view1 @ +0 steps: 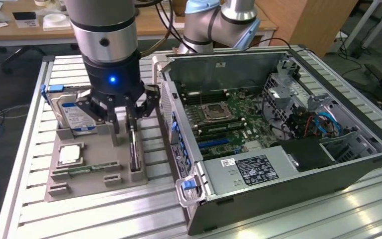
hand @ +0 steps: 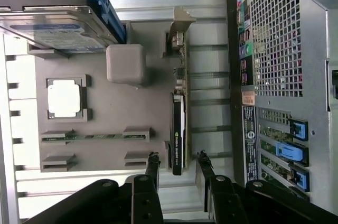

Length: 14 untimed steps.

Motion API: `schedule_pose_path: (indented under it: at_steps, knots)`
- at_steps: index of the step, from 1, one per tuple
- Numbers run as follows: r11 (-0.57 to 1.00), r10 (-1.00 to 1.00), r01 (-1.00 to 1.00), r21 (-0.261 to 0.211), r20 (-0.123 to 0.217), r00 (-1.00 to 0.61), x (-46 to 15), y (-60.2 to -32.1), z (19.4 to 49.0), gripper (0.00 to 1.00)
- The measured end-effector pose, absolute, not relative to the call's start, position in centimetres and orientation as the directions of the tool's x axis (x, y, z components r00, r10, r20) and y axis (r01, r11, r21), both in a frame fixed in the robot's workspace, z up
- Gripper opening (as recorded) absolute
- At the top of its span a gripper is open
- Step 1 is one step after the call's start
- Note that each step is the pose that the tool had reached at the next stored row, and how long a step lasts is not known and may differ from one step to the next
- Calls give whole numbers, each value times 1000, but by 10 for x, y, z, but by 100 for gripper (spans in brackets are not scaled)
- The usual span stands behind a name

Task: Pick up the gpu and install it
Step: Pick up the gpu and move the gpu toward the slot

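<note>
Gripper (hand: 177, 156) spread wide over the gpu (hand: 180, 123), on edge in its tray (hand: 105, 105) — an off-centre squeeze could tilt the thin card, jamming it.

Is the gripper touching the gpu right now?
Apart. In the wrist view the gripper straddles the gpu, with a gap beside each finger.
</note>
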<state>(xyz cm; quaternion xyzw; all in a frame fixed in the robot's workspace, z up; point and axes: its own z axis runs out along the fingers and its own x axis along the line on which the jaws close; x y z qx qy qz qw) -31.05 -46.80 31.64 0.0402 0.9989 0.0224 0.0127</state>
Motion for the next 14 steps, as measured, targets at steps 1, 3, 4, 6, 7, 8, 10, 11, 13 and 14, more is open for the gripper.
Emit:
schedule_pose_path:
  at_steps: [1,3,4,6,7,8,10,11,13,14]
  knots:
    - [996,81,80,46,-24,-996,-310,-468,315,42]
    - [996,81,80,46,-24,-996,-309,-468,311,42]
    - [996,81,80,46,-24,-996,-308,-468,309,42]
    - [996,81,80,46,-24,-996,-306,-468,306,42]
    - [996,81,80,46,-24,-996,-306,-468,304,42]
    - [996,81,80,46,-24,-996,-305,-468,302,42]
    - [996,81,80,46,-24,-996,-305,-468,298,42]
    - [996,81,80,46,-24,-996,-305,-467,297,42]
    - [996,81,79,46,-24,-996,-305,-467,293,42]
    - [996,81,79,46,-24,-996,-305,-467,291,42]
